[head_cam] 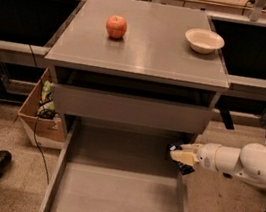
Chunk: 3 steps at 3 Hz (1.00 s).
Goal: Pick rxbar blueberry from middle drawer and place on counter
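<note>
Rxbar blueberry [185,167] looks clamped between the nearly closed fingers of the gripper [181,155], hanging just above the right wall of the middle drawer [118,197]

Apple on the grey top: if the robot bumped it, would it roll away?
Probably yes: the apple is round and the counter looks smooth and slightly shiny, so a nudge could send it rolling. It sits in from the edges, so it likely wouldn't fall at once. The gripper is down beside the open drawer, on its right.
</note>
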Tool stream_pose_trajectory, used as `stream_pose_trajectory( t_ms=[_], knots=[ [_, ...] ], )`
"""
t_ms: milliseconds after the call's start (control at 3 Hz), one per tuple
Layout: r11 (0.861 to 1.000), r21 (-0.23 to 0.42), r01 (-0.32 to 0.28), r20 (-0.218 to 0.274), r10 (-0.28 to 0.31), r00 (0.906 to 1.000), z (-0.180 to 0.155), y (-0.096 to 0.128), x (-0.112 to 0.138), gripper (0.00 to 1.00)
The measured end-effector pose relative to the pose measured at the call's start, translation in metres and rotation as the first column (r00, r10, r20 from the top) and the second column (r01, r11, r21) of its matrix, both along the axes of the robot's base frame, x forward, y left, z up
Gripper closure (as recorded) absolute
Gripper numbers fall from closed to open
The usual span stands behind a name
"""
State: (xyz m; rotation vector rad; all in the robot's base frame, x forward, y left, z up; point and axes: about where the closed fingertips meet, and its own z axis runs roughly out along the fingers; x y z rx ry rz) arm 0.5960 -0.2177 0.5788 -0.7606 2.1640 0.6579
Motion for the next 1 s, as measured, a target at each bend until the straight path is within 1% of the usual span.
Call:
stream_pose_trajectory(
  t_ms=[333, 667, 1000],
  knots=[
    [1.000, 0.000, 0.000, 0.000, 0.000, 1.0000, 0.000, 0.000, 0.000, 1.00],
    [0.999, -0.014, -0.035, 0.035, 0.036, 0.9988, 0.019, 0.024, -0.003, 1.00],
    [0.996, -0.051, -0.069, 0.118, 0.074, 0.9902, 0.066, 0.053, -0.002, 1.00]
  ],
)
